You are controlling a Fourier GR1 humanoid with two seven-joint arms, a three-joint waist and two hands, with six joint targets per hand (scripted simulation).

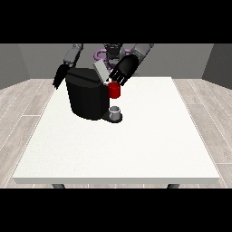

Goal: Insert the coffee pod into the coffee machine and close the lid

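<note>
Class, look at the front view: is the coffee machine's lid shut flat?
No: the lid stands tilted up above the coffee machine, beside the robot hand at the view's right.

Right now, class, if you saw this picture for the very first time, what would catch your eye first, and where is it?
The black coffee machine stands out on the far left part of the white table, with a red thing at the machine on its right side. Just above the red thing hangs a robot hand, at the view's right, beside the raised grey lid. A grey thing sits below.
</note>
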